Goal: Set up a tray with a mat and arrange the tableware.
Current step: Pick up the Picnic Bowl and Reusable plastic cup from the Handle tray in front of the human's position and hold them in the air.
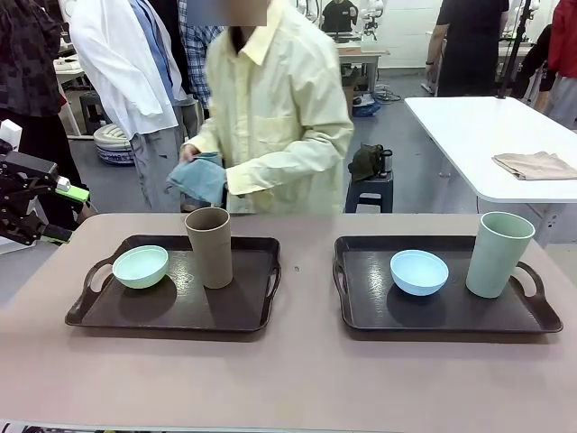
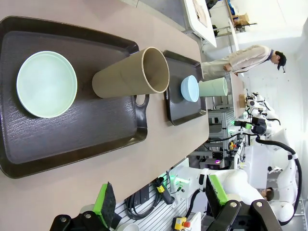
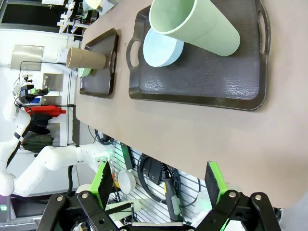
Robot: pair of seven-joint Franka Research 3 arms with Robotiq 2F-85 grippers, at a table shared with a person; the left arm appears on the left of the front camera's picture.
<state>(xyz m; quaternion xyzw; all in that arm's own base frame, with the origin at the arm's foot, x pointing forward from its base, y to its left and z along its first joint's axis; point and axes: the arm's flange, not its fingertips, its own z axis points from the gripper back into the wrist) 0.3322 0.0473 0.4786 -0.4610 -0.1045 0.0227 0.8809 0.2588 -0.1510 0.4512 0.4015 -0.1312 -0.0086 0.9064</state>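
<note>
Across the front view a wide brown table (image 1: 288, 383) lies bare along its whole near edge, and a clear strip of top separates the two dark trays. At the far edge a person (image 1: 279, 117) in a pale yellow shirt holds a folded blue-grey cloth (image 1: 200, 179) above the table, behind the left tray (image 1: 171, 317). The right tray (image 1: 451, 323) sits square to the near edge, and its right handle reaches close to the table's right end. The robot's left hand (image 1: 72, 215) hangs off the table's left edge, apart from the left tray, fingers spread wide with nothing between them. The right hand (image 3: 159, 180) hovers by the table's right end, equally wide and holding nothing. The brown tumbler (image 1: 209, 248) stands upright in the right half of the left tray. The sage tumbler (image 1: 499, 254) stands upright just inside the right tray's right handle. The mint bowl (image 1: 141, 267) rests near the left tray's left handle, apart from the brown tumbler. The blue bowl (image 1: 419, 272) sits mid-tray, apart from the sage tumbler.
</note>
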